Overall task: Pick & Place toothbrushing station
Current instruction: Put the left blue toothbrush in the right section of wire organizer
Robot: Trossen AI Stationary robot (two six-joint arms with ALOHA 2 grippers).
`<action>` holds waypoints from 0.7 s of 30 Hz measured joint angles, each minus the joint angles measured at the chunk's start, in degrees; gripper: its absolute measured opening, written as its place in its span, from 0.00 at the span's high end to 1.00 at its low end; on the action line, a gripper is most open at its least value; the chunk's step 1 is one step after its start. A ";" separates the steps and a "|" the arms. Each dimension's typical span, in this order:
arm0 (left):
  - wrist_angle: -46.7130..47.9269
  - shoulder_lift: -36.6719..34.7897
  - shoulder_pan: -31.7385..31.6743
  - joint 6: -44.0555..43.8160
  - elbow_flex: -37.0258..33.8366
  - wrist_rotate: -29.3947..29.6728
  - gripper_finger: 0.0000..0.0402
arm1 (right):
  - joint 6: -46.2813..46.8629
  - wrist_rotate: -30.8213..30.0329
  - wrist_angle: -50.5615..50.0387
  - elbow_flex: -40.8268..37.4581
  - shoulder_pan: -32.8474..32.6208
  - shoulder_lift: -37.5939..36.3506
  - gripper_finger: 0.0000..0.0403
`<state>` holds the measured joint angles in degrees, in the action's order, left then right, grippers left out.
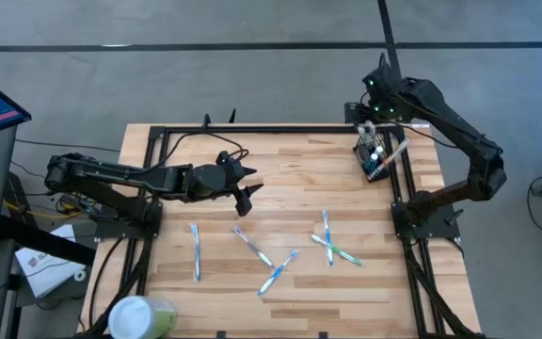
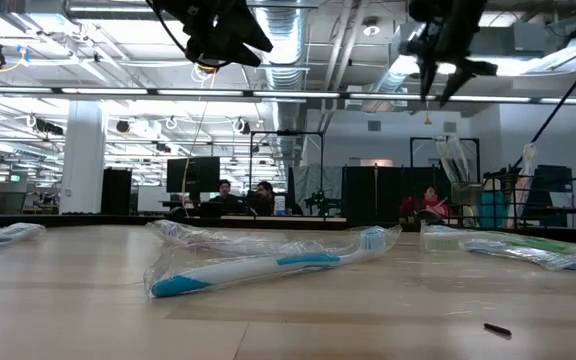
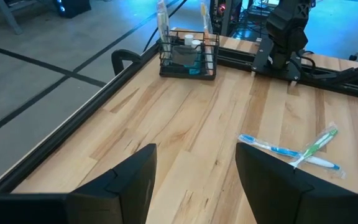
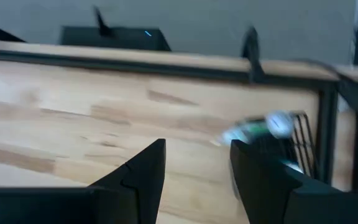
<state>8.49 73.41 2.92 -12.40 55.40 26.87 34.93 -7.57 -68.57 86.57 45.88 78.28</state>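
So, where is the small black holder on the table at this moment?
In the high view, the black holder stands near the far right corner of the table, directly beneath the right gripper, far from the wrapped toothbrushes.

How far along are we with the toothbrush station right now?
Done: the black holder at the table's far right edge already has brushes standing in it. In hand: nothing; the left gripper hangs open over the table's middle, and the right gripper is open beside the holder. Left: several wrapped toothbrushes lie loose on the wood, and the green cup sits at the near left corner.
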 joint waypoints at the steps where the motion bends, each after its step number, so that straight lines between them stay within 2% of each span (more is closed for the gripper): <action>1: 0.00 0.00 0.00 0.00 0.00 0.00 0.47 | -0.89 0.00 0.43 1.14 -0.54 0.00 0.57; 8: -0.10 0.00 -0.01 -0.44 -0.01 -1.59 0.47 | -9.29 0.03 1.26 7.99 -6.00 -0.02 0.57; 10: -0.14 0.00 0.00 -0.51 0.00 -2.33 0.47 | -9.44 1.11 0.98 9.25 -7.87 -0.02 0.58; 15: -0.42 0.00 0.00 -0.53 -0.02 -3.32 0.47 | -7.33 9.03 2.85 11.34 -11.72 -0.04 0.61; 21: -0.60 0.00 -0.02 -3.21 0.00 -6.10 0.47 | -8.58 9.73 3.69 12.45 -19.05 -0.04 0.63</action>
<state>7.89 73.41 2.90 -15.61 55.40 20.78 26.35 2.16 -64.88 99.02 26.83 78.24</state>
